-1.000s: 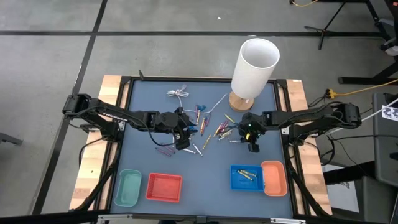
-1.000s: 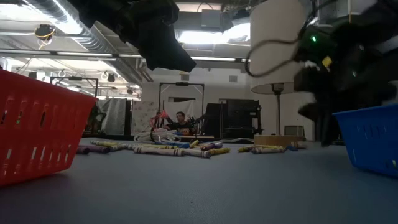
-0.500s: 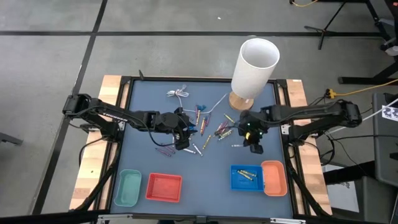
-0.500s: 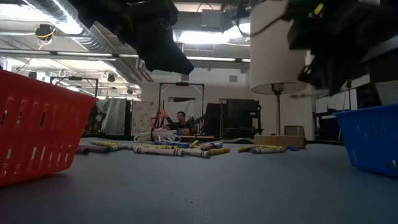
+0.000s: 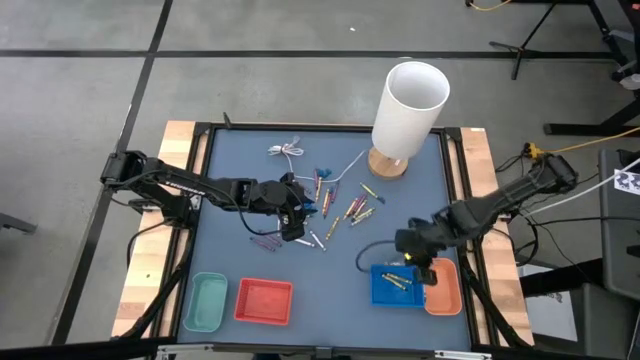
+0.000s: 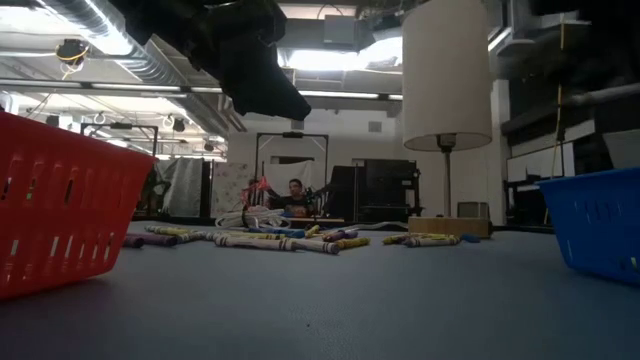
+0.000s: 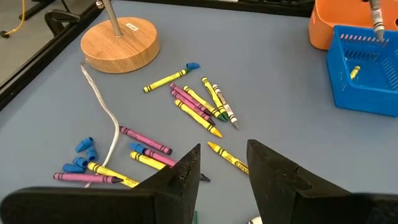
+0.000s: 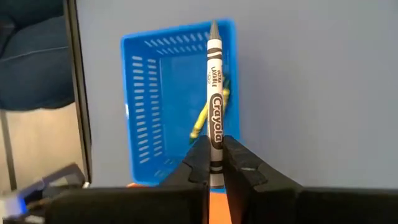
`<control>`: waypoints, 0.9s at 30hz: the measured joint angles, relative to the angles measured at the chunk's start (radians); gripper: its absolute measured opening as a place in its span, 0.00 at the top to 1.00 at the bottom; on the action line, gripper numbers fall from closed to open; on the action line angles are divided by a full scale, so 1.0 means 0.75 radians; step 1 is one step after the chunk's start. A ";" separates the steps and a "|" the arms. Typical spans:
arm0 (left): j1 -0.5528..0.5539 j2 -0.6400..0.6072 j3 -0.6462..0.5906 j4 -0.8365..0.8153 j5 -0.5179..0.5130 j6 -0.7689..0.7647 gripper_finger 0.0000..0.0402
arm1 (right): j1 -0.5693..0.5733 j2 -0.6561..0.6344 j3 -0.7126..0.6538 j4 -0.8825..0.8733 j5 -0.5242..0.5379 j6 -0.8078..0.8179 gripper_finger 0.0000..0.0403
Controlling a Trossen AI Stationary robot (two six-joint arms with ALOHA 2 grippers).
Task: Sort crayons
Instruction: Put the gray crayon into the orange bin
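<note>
Several crayons [image 5: 350,210] in yellow, purple, red and green lie loose at the table's middle, with purple ones [image 5: 265,243] nearer the left. They also show in the left wrist view [image 7: 199,106]. My left gripper [image 5: 292,226] hovers open and empty over the left part of the pile [image 7: 224,171]. My right gripper [image 5: 420,268] is above the blue basket [image 5: 397,285], shut on a grey-white crayon [image 8: 214,87]. Yellow crayons [image 8: 208,115] lie in that basket. My right gripper pinches the grey-white crayon's blunt end [image 8: 215,142] between its two fingers. The fingers point down from above and the crayon runs on along them. The crayon is lifted clear, its pointed tip [image 8: 213,26] downward over the blue basket [image 7: 367,74].
A green basket [image 5: 209,301], a red one [image 5: 264,300] and an orange one [image 5: 441,285] stand along the near edge beside the blue one. A white lamp [image 5: 407,100] on a wooden base [image 5: 387,163] stands at the far right. A white cable [image 5: 288,151] and small blue bits [image 7: 81,155] lie nearby.
My right gripper has gone from the crayon pile toward the table's near edge, carrying the grey-white crayon, and now stands over the blue basket. It has left the low view. My left gripper has kept still.
</note>
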 joint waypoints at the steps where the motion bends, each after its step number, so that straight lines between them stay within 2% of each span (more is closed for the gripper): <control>1: -0.001 0.000 0.000 0.000 0.000 0.000 0.71 | 0.052 0.000 0.000 -0.004 0.031 0.073 0.95; 12: -0.001 0.000 0.000 0.000 0.000 0.000 0.71 | 0.639 0.002 0.000 -0.019 0.554 0.963 0.95; 15: -0.001 0.000 0.000 0.000 0.000 0.000 0.71 | 0.759 0.003 0.000 -0.046 0.647 1.144 0.95; 20: -0.001 0.000 0.000 0.000 0.000 0.000 0.71 | 0.875 0.004 0.001 -0.185 0.644 1.390 0.95; 27: -0.002 0.000 0.000 0.001 0.000 0.000 0.71 | 0.948 0.004 0.001 -0.364 0.446 1.633 0.95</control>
